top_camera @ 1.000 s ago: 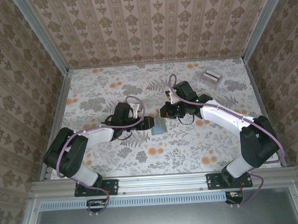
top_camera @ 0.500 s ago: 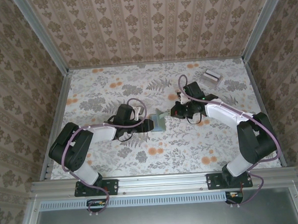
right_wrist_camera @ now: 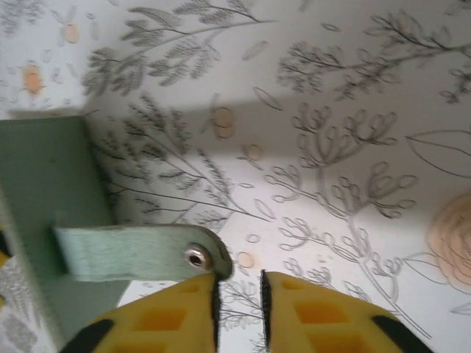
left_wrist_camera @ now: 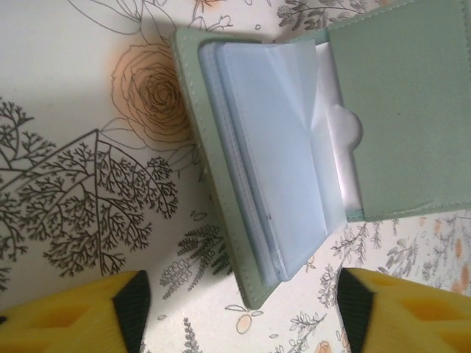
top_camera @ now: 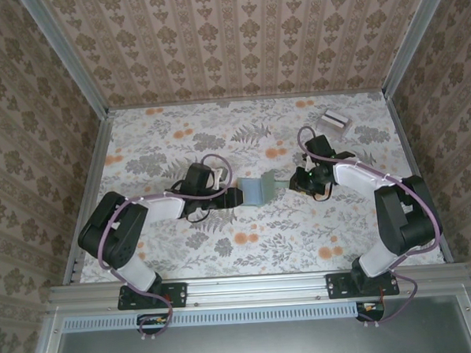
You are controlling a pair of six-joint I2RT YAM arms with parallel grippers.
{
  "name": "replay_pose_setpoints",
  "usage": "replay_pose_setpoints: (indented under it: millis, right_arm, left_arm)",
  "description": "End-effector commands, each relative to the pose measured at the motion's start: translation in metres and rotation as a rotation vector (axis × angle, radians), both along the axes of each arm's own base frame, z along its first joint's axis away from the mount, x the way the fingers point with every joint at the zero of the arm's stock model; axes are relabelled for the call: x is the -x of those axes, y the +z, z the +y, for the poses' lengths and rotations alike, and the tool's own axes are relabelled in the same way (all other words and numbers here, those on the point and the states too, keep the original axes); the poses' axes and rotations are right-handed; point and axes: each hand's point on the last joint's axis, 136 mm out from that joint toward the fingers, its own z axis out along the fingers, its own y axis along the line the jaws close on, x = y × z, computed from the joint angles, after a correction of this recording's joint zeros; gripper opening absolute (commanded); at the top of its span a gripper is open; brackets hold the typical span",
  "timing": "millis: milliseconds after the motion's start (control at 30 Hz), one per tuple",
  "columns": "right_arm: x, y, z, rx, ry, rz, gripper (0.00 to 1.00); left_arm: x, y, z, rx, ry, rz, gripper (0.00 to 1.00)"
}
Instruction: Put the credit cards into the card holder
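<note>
Just left of the card holder (top_camera: 256,190), which lies open on the desk (top_camera: 223,248), I see my left tool (left_wrist_camera: 243,323) with its fingers spread wide, flanking the holder's near corner. Right of the holder, my right tool (right_wrist_camera: 239,290) stands barely apart, with nothing in the gap and the holder's snap strap (right_wrist_camera: 125,254) at its tip. The credit cards (top_camera: 335,122) lie well beyond the holder, to its right.

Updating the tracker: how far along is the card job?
Done: card holder lies open, sleeves showing. In hand: nothing; left gripper open at its corner, right gripper slightly open beside the snap strap. Left: credit cards lying far right need inserting.
</note>
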Motion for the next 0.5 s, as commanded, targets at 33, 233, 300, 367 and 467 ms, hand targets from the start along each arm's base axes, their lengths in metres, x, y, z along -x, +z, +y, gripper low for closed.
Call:
replay_pose_setpoints:
  millis: [33, 233, 300, 367, 467]
  right_arm:
    - [0.005, 0.009, -0.019, 0.153, 0.023, -0.012, 0.36]
    - [-0.001, 0.041, -0.014, 0.206, 0.071, -0.100, 0.40]
    - [-0.001, 0.056, 0.000, 0.182, 0.115, -0.152, 0.41]
    - [0.000, 0.072, 0.027, 0.125, 0.198, -0.218, 0.45]
    - [0.006, 0.084, 0.066, 0.042, 0.291, -0.259, 0.50]
  left_arm:
    - [-0.005, -0.002, -0.003, -0.008, 0.018, 0.039, 0.64]
    - [-0.007, 0.003, -0.019, 0.027, 0.001, 0.051, 0.52]
    - [-0.007, 0.002, -0.022, 0.036, 0.007, 0.060, 0.51]
    - [-0.006, 0.003, -0.023, 0.049, 0.012, 0.055, 0.51]
    - [-0.007, 0.002, -0.023, 0.048, 0.015, 0.050, 0.51]
